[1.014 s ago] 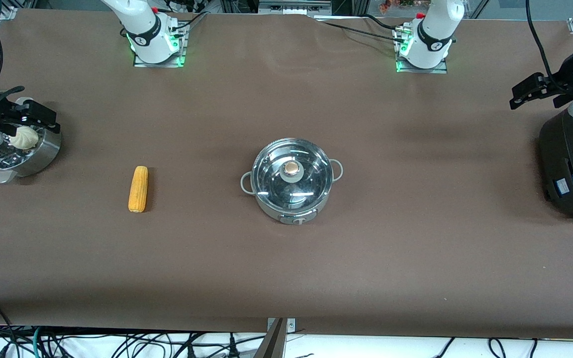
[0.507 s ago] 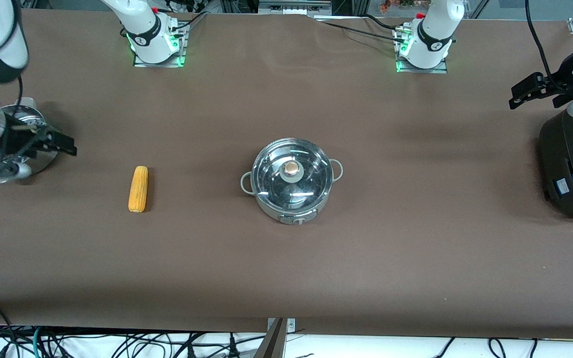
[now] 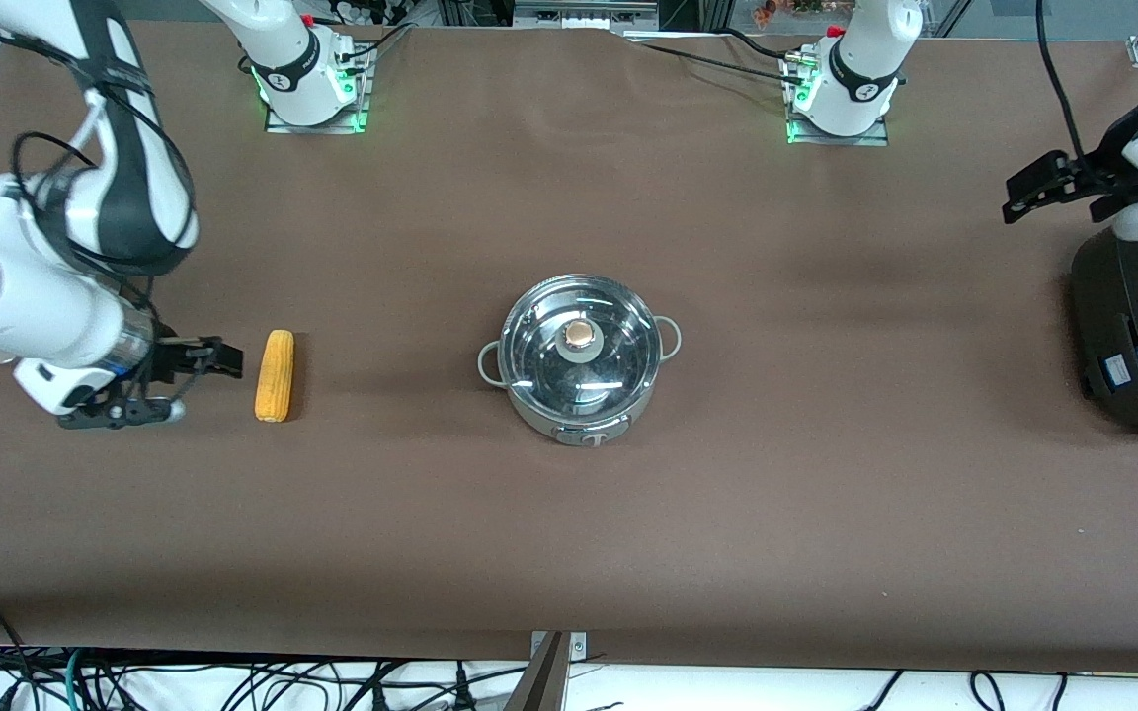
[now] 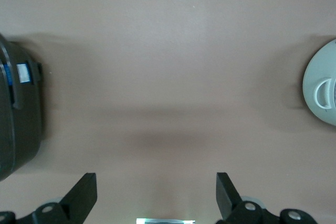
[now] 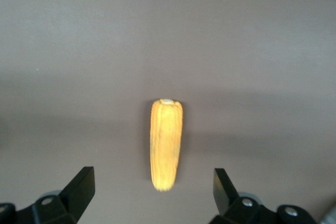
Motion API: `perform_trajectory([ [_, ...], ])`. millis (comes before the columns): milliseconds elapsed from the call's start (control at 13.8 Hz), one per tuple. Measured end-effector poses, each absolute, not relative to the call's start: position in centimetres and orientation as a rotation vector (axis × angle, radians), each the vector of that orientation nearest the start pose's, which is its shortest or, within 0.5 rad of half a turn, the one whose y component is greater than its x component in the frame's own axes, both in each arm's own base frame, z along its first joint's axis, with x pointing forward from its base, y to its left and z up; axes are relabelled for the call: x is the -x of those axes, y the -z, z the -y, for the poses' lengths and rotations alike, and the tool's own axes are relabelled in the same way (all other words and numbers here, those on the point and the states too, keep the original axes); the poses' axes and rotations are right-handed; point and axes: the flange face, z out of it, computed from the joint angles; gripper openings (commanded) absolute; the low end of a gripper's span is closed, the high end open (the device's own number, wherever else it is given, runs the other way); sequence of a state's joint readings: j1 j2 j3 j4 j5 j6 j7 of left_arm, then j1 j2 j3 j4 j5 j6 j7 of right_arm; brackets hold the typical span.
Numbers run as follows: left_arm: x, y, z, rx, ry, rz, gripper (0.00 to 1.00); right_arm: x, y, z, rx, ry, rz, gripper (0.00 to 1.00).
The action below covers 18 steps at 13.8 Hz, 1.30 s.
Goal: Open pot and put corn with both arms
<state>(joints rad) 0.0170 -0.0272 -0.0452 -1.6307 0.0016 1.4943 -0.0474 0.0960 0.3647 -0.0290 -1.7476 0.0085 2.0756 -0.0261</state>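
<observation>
Corn (image 3: 275,375) flat on brown table (image 3: 569,513), toward right arm's end, well apart from pot (image 3: 578,357). Pot mid-table, glass lid (image 3: 577,346) on, gold knob (image 3: 579,334) up. Right gripper (image 3: 205,367) well above table near corn, fingers apart, holding nothing; in right wrist view only finger tips (image 5: 81,184) inside frame, corn (image 5: 166,144) lying between them but not touching. Left gripper (image 3: 1028,190) up by black cooker (image 3: 1137,336) at left arm's end, fingers apart, empty. Cooker cut off at frame edge; in left wrist view pot (image 4: 321,88) partly cropped.
</observation>
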Motion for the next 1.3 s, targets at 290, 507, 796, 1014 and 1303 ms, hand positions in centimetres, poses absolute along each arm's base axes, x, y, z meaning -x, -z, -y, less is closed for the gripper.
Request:
perform_trajectory([
  [290, -55.8, -57.8, 4.8, 3.156, -0.207, -0.062, 0.94, -63.4, -29.2, -4.8, 3.145, -0.02, 0.126, 1.0],
  [507, -56.9, -55.8, 12.1, 3.231, -0.192, -0.124, 0.96, -62.4, -24.4, -4.1, 3.148, 0.002, 0.105, 1.0],
  [796, -57.4, -51.4, 25.3, 3.248, -0.165, 0.086, 0.96, -61.3, -21.8, -3.1, 3.144, -0.027, 0.06, 0.99],
  [1014, -56.8, -49.7, 33.0, 3.241, -0.199, 0.239, 0.96, -61.2, -21.6, -2.8, 3.141, -0.035, 0.047, 0.99],
  [1303, -57.1, -46.0, 41.0, 3.213, -0.203, 0.299, 0.96, -61.0, -20.9, -2.8, 3.141, -0.044, 0.044, 0.98],
])
